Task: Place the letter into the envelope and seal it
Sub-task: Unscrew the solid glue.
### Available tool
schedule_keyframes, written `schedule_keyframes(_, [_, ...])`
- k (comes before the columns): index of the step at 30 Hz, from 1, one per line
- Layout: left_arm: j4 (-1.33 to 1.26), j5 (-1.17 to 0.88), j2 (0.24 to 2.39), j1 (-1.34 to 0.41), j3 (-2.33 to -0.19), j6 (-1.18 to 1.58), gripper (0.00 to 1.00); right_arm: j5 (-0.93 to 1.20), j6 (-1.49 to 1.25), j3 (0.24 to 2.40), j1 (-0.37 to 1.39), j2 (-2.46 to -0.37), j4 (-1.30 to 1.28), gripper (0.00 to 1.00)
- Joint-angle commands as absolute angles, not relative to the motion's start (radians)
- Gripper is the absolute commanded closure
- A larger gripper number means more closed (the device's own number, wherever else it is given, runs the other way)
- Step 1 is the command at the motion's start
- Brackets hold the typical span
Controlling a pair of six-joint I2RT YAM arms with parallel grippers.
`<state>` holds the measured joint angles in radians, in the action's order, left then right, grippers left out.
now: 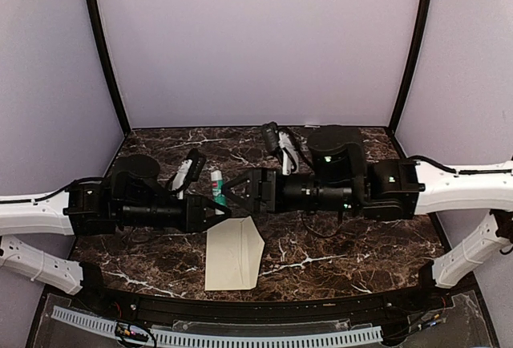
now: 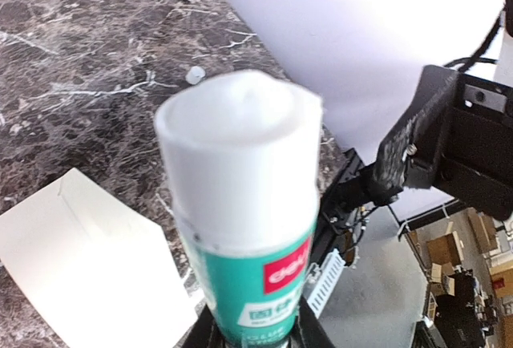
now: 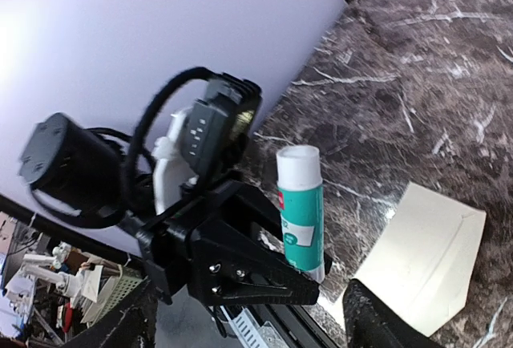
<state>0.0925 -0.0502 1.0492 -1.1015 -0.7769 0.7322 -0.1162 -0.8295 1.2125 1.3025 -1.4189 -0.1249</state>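
The cream envelope (image 1: 232, 253) lies flat on the marble table in front of both grippers, its pointed flap toward the right. It also shows in the left wrist view (image 2: 80, 260) and the right wrist view (image 3: 425, 256). No separate letter is visible. My left gripper (image 1: 215, 206) is shut on a green-and-white glue stick (image 1: 216, 186) and holds it upright above the envelope's far edge; the stick fills the left wrist view (image 2: 240, 204) and stands in the right wrist view (image 3: 303, 212). My right gripper (image 1: 230, 194) is open and empty, facing the stick.
A small white object (image 2: 195, 75) lies on the marble table (image 1: 345, 260) beyond the stick. Lilac walls enclose the back and sides. A perforated white rail (image 1: 240, 336) runs along the near edge.
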Motion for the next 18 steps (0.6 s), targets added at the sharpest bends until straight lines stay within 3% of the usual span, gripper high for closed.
schedule_keyframes(1, [-0.088, -0.205, 0.960, -1.099, -0.710, 0.693, 1.00, 0.042, -0.779, 1.057, 1.279, -1.293, 0.212, 0.20])
schedule_keyframes(9, [-0.239, -0.459, 0.902, -1.100, -0.687, 0.632, 1.00, 0.299, -0.751, 0.915, 1.248, -1.239, 0.545, 0.13])
schedule_keyframes(18, [-0.396, -0.606, 0.921, -1.099, -0.684, 0.674, 1.00, 0.416, -0.775, 0.985, 1.248, -1.353, 0.642, 0.33])
